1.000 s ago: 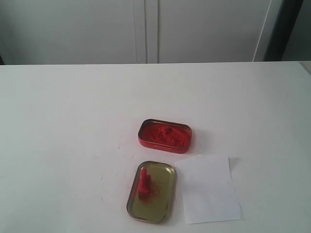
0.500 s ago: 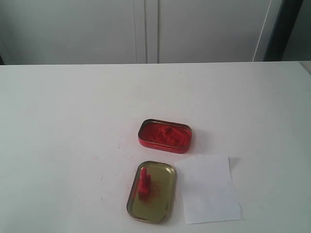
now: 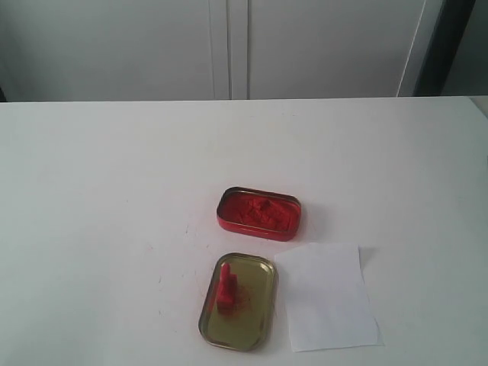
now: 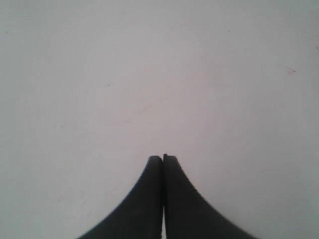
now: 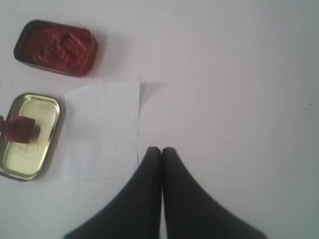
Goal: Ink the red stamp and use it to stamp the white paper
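Red stamp [image 3: 226, 288] is sitting inside the gold lid [image 3: 255, 329], on the lid's left half in the exterior view. It is standing upright on its wider block end, the narrow handle end pointing up. Red smears are showing on the lid floor around it.

White paper [image 3: 329, 296] is lying flat on the table [image 3: 114, 191] just right of the lid, long axis near-to-far, with the tin just beyond its far-left corner. The tin is sitting open, with red paste showing.

Left gripper [image 4: 163, 158]: jaws are pressing together, gripping nothing, hanging over bare tabletop.

Right gripper [image 5: 161, 149]: jaws are likewise clenched and empty. In the right wrist view its tips are sitting just beside the paper's edge, well apart from stamp [image 5: 20, 128] and lid. It is not touching the table.
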Robot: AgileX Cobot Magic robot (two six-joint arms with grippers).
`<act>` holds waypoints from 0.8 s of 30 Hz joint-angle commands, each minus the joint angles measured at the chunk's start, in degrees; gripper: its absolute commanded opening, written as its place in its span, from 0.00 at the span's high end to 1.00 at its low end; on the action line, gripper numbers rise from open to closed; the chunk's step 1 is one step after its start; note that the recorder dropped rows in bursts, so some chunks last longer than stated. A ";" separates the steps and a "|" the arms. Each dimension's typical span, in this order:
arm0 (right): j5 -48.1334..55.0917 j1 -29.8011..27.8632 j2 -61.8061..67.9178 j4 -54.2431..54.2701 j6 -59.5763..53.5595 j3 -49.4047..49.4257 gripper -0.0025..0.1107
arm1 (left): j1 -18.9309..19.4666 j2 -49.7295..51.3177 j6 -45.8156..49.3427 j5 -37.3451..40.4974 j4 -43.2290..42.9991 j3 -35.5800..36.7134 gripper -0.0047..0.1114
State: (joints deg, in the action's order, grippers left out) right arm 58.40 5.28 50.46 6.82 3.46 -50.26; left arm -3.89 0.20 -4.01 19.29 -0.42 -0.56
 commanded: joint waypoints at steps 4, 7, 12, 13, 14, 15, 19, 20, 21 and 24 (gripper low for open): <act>0.40 -0.21 6.16 1.18 -0.29 -0.60 0.98 | 0.04 -0.20 -0.05 0.82 -0.05 0.56 0.96; 0.40 -0.21 8.02 1.79 -0.29 -0.60 0.98 | 0.04 -0.20 -0.05 0.82 -0.05 0.56 0.96; 0.40 1.04 12.11 4.77 -0.29 -0.60 0.98 | 0.04 -0.20 -0.05 0.82 -0.05 0.56 0.96; 0.29 1.72 12.72 5.21 -0.29 -0.60 0.98 | 0.04 -0.20 -0.05 0.82 -0.05 0.56 0.96; 0.29 2.55 13.14 5.36 -0.18 -0.60 0.98 | 0.04 -0.20 -0.05 0.82 -0.05 0.56 0.96; 0.15 3.51 13.80 5.47 -0.01 -0.60 0.98 | 0.04 -0.20 -0.05 0.82 -0.05 0.56 0.96; -2.65 10.19 17.03 5.47 4.07 -0.60 0.98 | 0.04 -0.20 -0.05 0.82 -0.05 0.56 0.96; -3.08 11.44 17.61 5.47 4.74 -0.60 0.98 | 0.04 -0.20 -0.05 0.82 -0.05 0.56 0.96; -3.78 13.84 18.72 5.47 5.90 -0.60 0.98 | 0.04 -0.20 -0.05 0.82 -0.05 0.56 0.96; -6.34 19.41 21.77 5.47 9.00 -0.60 0.98 | 0.04 -0.20 -0.05 0.82 -0.05 0.56 0.96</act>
State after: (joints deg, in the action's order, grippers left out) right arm 53.88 22.22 70.97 12.06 10.47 -50.35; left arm -3.89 0.20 -4.01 19.29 -0.42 -0.56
